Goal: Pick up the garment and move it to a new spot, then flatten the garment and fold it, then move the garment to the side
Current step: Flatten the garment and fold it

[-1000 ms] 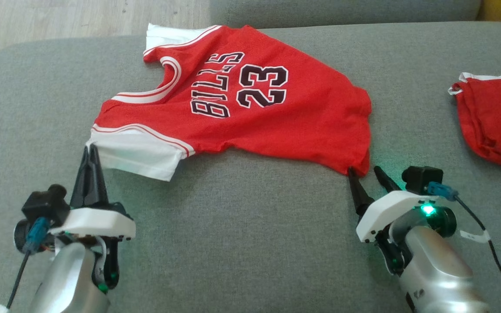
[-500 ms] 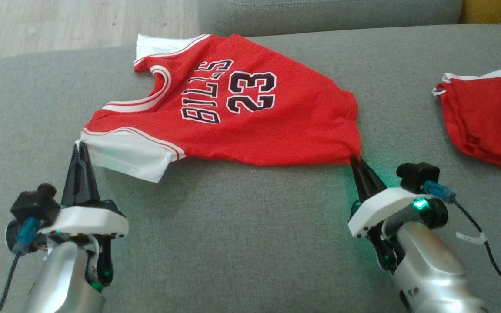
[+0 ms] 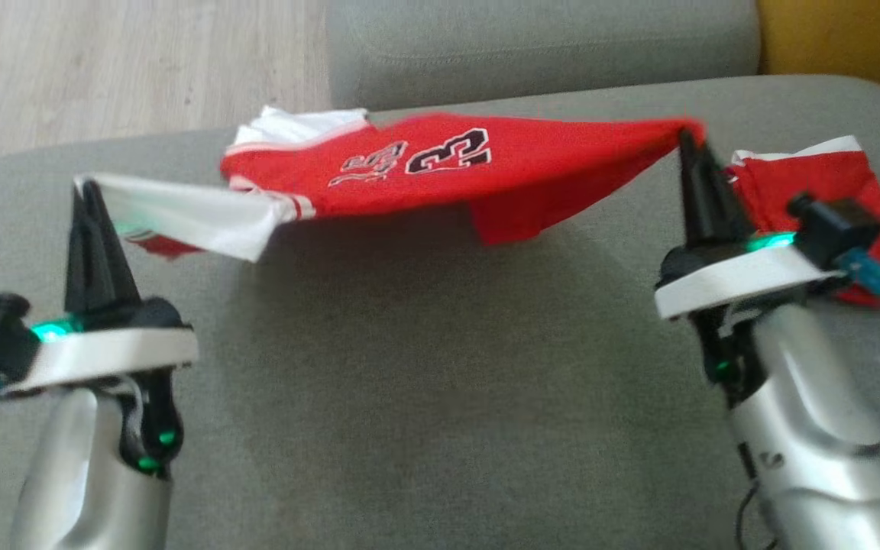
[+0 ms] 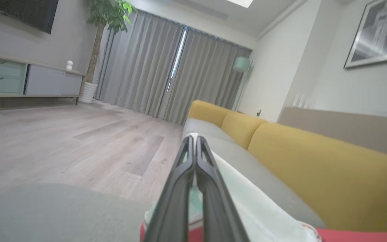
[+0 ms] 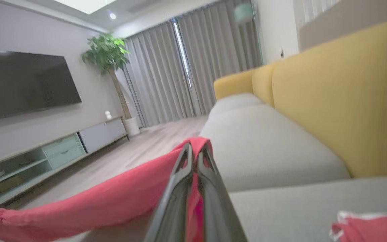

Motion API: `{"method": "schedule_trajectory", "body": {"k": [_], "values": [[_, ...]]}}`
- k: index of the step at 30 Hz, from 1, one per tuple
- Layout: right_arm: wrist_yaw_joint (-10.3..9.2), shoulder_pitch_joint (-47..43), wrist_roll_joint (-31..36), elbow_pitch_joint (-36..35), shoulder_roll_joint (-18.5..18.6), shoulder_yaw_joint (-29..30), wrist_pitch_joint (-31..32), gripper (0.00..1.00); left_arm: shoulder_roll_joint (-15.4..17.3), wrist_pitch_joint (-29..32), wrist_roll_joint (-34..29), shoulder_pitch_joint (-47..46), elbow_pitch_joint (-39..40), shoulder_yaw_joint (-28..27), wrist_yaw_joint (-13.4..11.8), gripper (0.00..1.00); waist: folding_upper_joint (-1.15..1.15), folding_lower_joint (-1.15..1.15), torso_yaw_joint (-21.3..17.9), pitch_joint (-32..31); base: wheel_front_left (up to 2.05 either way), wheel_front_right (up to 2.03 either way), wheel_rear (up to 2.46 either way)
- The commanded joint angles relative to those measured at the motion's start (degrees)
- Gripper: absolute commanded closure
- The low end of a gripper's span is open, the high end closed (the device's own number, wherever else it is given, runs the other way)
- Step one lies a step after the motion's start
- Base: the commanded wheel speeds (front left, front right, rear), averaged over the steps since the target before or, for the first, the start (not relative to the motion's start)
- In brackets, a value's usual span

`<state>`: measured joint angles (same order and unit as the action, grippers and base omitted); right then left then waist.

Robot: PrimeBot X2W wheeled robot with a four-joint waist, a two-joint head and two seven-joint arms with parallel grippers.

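Where the grey sofa seat (image 3: 409, 397) spreads under both arms, it is the biggest thing here, with a yellow backrest (image 5: 341, 101) along one side and pale wood floor (image 3: 104, 69) beyond the far edge.

Next in size is the garment (image 3: 440, 176), a red jersey with white trim. It is strung in the air between the two grippers, sagging a bit in the middle, with a dark shadow on the seat below. A red flap hangs down from its underside. Far edge is bunched near the back of the seat; cannot tell whether it touches the cushion.

A second red cloth (image 3: 837, 191) with a white edge lies on the seat at the right, just behind the right arm and apart from the jersey.

The left gripper (image 3: 85, 187) points level and forward, fingers pressed together on the white sleeve (image 3: 180, 210). The left wrist view shows white fabric pinched between them.

The right gripper (image 3: 688, 137) also points level and forward, clamped tight on a red corner of the jersey. The right wrist view shows red cloth squeezed between the fingers and stretching away to the left.

Smallest: the black number print (image 3: 451, 150) on the jersey's top face, foreshortened, with part of the lettering beside it blurred.
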<state>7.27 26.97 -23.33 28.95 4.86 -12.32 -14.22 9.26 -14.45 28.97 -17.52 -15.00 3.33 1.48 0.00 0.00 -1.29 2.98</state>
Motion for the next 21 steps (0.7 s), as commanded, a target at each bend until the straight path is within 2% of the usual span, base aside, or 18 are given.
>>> {"method": "schedule_trajectory", "body": {"k": [1, 4, 12, 18, 21], "values": [[0.22, 2.1, 0.8, -5.3, 1.0, -0.2, -0.8, 1.00, 0.8, -0.5, 1.0, -4.4, 4.6, -3.2, 0.3, 1.00, 0.00, 0.00, -0.4, -1.2, 0.00, 0.00, 0.00], [0.22, 2.6, 1.2, -10.8, 2.7, 0.7, 0.2, 1.00, 0.6, -0.5, 2.2, -6.1, 9.6, -4.6, 0.0, 1.00, 0.00, 0.00, -0.8, -2.5, 0.00, 0.00, 0.00], [0.22, 2.2, 2.0, -26.5, 6.0, 2.7, 5.7, 1.00, 1.6, 3.5, 2.3, -9.5, 27.2, -6.2, -4.0, 1.00, 0.00, 0.00, -2.3, -4.6, 0.00, 0.00, 0.00], [0.22, 0.4, 3.8, -38.6, 6.3, 5.0, 11.7, 1.00, 2.8, 9.6, 3.0, -11.6, 40.4, -6.8, -6.9, 1.00, 0.00, 0.00, -3.4, -5.0, 0.00, 0.00, 0.00], [0.22, -0.2, 4.3, -41.7, 5.6, 6.4, 14.3, 1.00, 3.1, 11.9, 3.6, -12.8, 43.1, -7.0, -8.0, 1.00, 0.00, 0.00, -3.6, -4.6, 0.00, 0.00, 0.00]]}}
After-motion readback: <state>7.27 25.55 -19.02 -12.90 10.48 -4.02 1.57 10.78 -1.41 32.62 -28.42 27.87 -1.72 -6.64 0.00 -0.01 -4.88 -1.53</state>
